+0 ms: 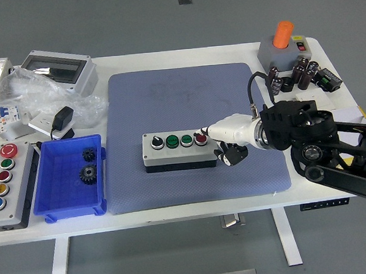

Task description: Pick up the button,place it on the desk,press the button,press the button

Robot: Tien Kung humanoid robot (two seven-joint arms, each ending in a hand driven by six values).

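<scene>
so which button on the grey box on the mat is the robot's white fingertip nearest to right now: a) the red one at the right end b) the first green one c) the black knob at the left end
A: the right hand points its white fingertip right beside the red button at the right end of the button box.

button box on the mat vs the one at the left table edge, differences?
The mat box lies crosswise with four controls: a black knob, two green buttons, one red. The edge box runs front to back with five: red mushroom, green, red, yellow, blue. Both are grey boxes with one row of controls.
</scene>
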